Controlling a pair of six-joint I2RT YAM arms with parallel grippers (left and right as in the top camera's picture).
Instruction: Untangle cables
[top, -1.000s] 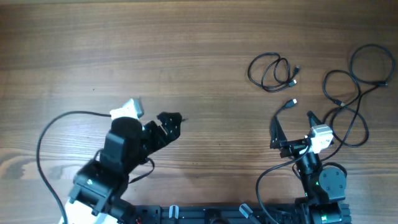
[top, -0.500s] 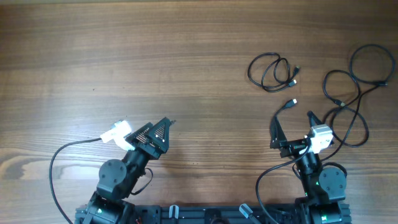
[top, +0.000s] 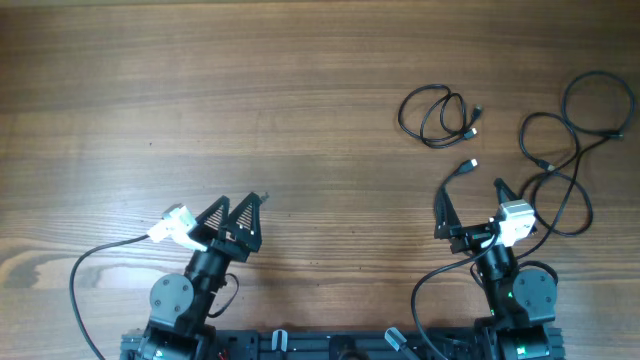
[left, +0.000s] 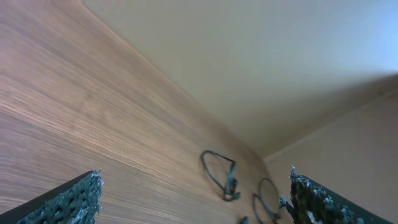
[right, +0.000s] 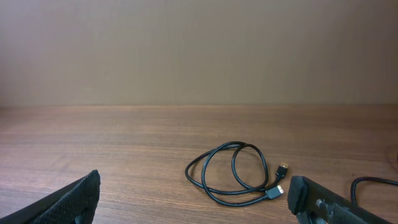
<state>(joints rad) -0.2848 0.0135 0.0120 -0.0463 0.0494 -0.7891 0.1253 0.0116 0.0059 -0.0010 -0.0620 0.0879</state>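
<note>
A: Biggest first. What's there?
B: 1 bench (top: 250, 90), brown wood, grain running left-right, fills the overhead view. Behind it 1 plain beige wall (right: 199, 50), seen from both wrist cams.
A: Arms?
B: 2. Left arm (top: 175, 295) & right arm (top: 520, 285), both at the near edge. Each has a thick black wire (top: 78, 268) looping off it and a white cam block (top: 178, 222) at the wrist.
A: Grip?
B: Left gripper (top: 242, 198): 2 fingers (left: 68, 202) spread wide, nothing between. Right gripper (top: 470, 186): same, spread, holding nothing.
A: And the cables (right: 231, 171)?
B: All on the right half of the bench, well apart from the left arm. 2 groups, not touching. Bigger: loose loops (top: 578, 150) by the right edge, just beside the right arm, crossing themselves; can't tell if 1 cord or more. Smaller: 1 flat coil (top: 437, 118), ahead & left of the right gripper.
A: Smallest bits?
B: Plug ends. 2 on the coil, on its right side. 2 visible in the loops. 1 more, a pale-tipped end (top: 468, 165), just ahead of the right fingers; can't tell which cord it's on.
</note>
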